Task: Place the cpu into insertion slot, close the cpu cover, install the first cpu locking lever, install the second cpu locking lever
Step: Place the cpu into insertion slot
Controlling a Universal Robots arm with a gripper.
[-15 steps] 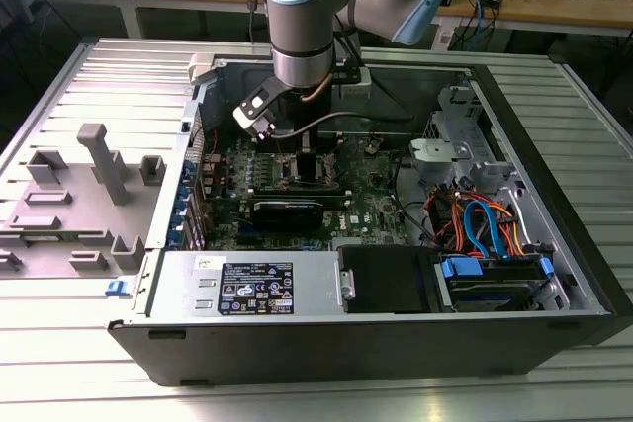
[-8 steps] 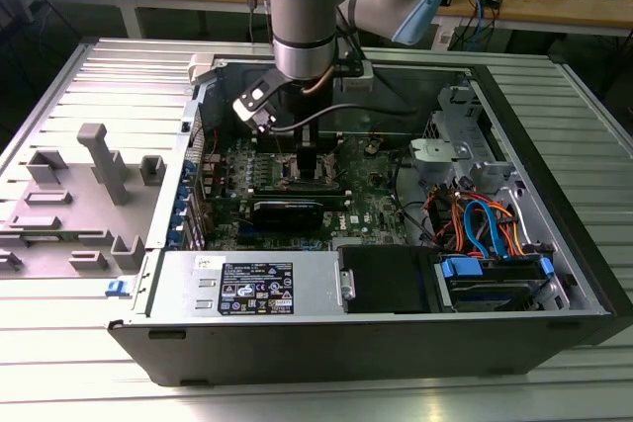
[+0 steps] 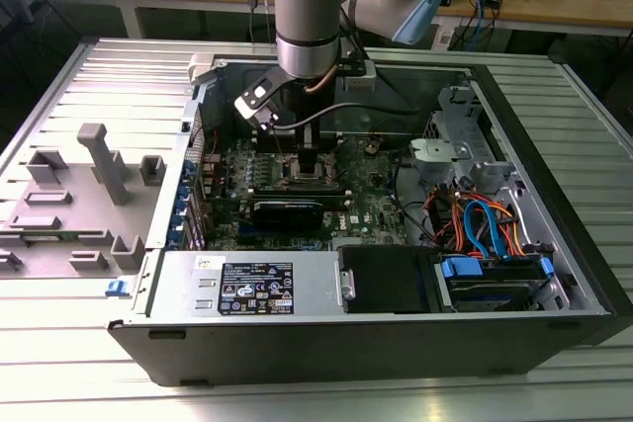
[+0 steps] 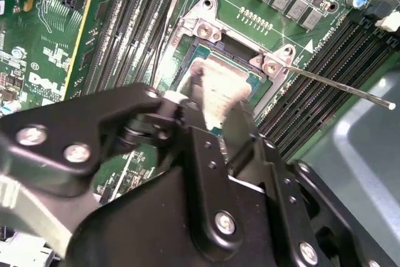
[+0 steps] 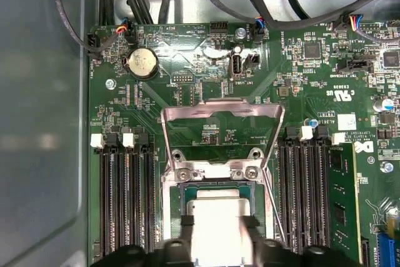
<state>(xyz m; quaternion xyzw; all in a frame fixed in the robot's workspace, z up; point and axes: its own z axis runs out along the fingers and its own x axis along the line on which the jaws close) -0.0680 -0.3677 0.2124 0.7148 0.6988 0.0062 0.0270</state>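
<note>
Right in the middle of the motherboard (image 5: 312, 104), the cpu (image 5: 219, 214) is sitting dead centre over the insertion slot (image 5: 215, 187). In both wrist views its dull silver top lines up square with the slot's rim, edges parallel, no obvious twist. I honestly can't tell whether it's already bottomed out in there or just a hair above it. The gripper (image 5: 219, 221) comes straight down on it from above, and as far as I can judge the jaws aren't holding the chip but closing above two opposite edges, the ones that face the banks of memory slots (image 5: 125, 204) on either side. So the chip is right below the fingers, not off to one side, and the slot is directly underneath both. The cpu cover (image 5: 219, 108) is flipped up and back on its hinge, leaning away from the chip toward the coin battery (image 5: 142, 62), so the window frame isn't over anything yet. One locking lever (image 4: 337, 87) is sticking out loose as a thin rod off the corner of the slot, not hooked down. In the exterior view the arm reaches down into the open computer case (image 3: 554, 244) with the gripper low over the board.
</note>
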